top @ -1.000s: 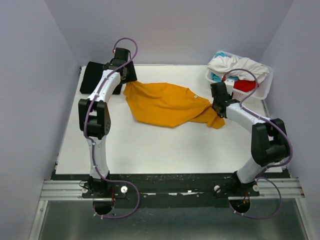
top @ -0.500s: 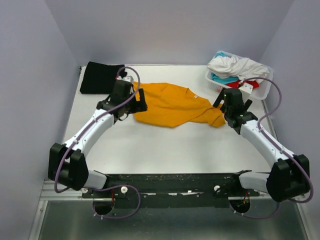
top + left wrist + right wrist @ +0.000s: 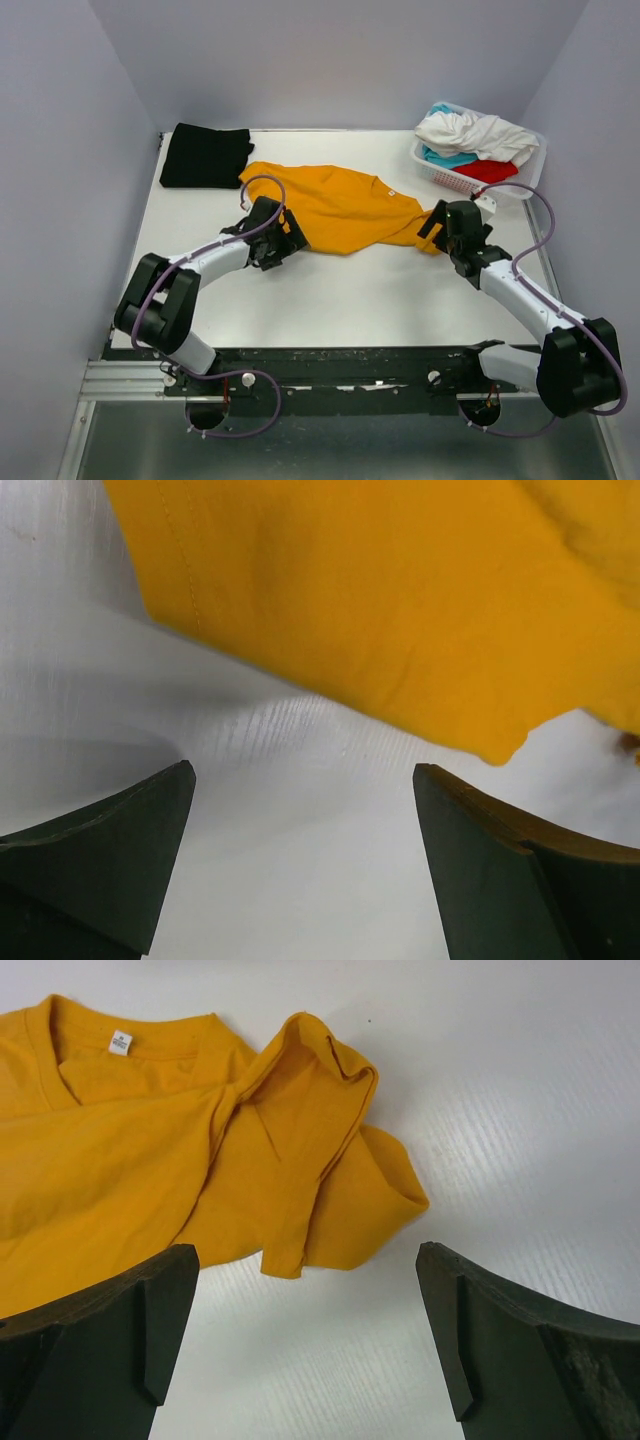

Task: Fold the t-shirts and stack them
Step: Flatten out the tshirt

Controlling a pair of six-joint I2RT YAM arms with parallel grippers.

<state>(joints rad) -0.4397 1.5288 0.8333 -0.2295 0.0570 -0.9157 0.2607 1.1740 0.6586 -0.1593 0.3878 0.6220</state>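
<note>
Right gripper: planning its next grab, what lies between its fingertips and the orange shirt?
Only bare white table, shown in the right wrist view; the open right gripper sits short of the mustard-orange t-shirt.

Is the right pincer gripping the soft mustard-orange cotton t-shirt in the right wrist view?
No, the right pincer stands wide open above the white table, and the mustard-orange t-shirt lies loose, not clamped.

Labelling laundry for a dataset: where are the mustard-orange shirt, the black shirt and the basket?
mustard-orange shirt (image 3: pixel 340 210): top external view, middle of body
black shirt (image 3: pixel 203 155): top external view, centre of cloth
basket (image 3: pixel 445 180): top external view, near lattice wall
</note>
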